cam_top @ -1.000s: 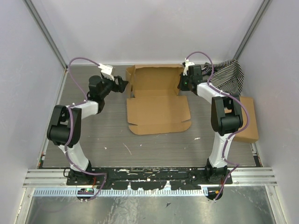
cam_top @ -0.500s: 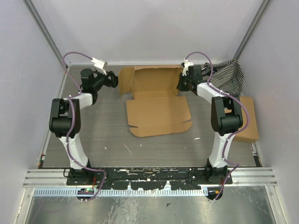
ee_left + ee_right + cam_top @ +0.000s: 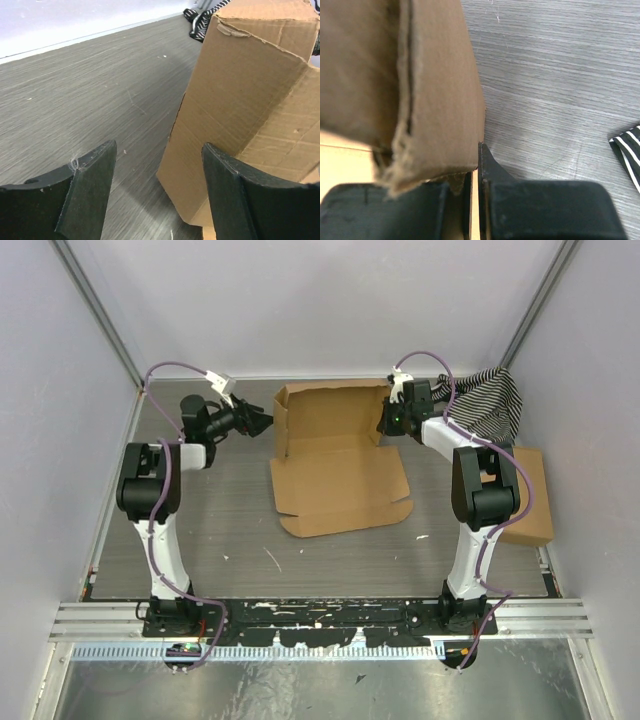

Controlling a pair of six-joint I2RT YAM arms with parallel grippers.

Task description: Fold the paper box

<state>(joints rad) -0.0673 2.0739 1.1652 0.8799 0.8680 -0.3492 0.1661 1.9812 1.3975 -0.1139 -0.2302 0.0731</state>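
Observation:
The paper box (image 3: pixel 340 465) is a brown cardboard sheet lying mid-table, its front panel flat and its back and side flaps raised. My left gripper (image 3: pixel 262 423) stands open just left of the upright left flap (image 3: pixel 283 418). In the left wrist view that flap (image 3: pixel 235 100) rises ahead of the open left gripper (image 3: pixel 157 192), its lower corner between the two dark fingers (image 3: pixel 92 185), apart from both. My right gripper (image 3: pixel 386 421) is shut on the box's right side wall. The right wrist view shows that gripper (image 3: pixel 476 195) pinching the thin cardboard edge (image 3: pixel 435 90).
A black-and-white striped cloth (image 3: pixel 490 400) lies bunched in the back right corner, also at the right wrist view's edge (image 3: pixel 627 150). A larger brown cardboard box (image 3: pixel 532 495) sits against the right wall. Pale walls close in the grey table (image 3: pixel 220 510) on three sides.
The left arm swung back and left, then came toward the box again. The box's left flap leaned outward midway and now stands more upright. The right arm has held still.

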